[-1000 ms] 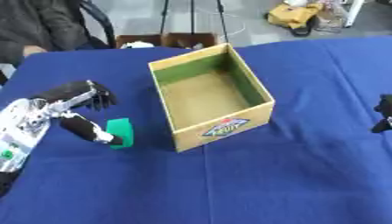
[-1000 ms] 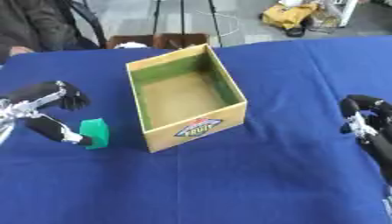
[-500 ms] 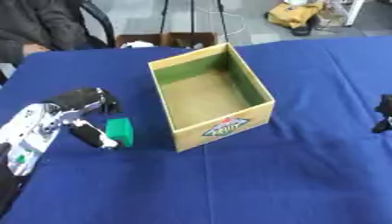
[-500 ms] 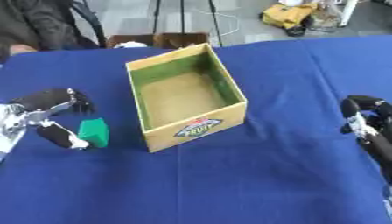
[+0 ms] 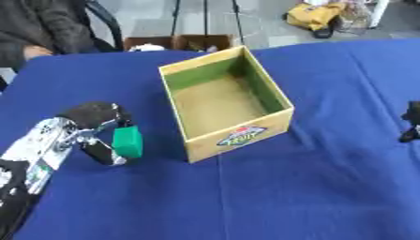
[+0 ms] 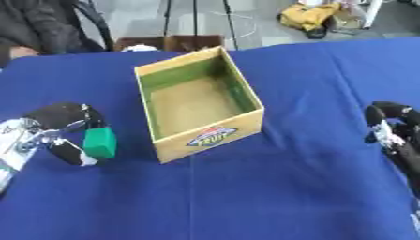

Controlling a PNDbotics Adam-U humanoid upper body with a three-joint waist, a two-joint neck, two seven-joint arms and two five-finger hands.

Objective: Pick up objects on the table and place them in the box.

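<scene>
- One green block (image 5: 127, 142), small, stiff, likely light; pinch its flat sides.
- left hand (image 5: 92, 133) at 9 o'clock of box (image 5: 226, 104), fingers curled round block.
- right hand (image 6: 392, 126) at 3 o'clock, curled, holding nothing.

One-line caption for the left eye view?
Left hand pinches a green block beside the open wooden box on a blue table.
</scene>
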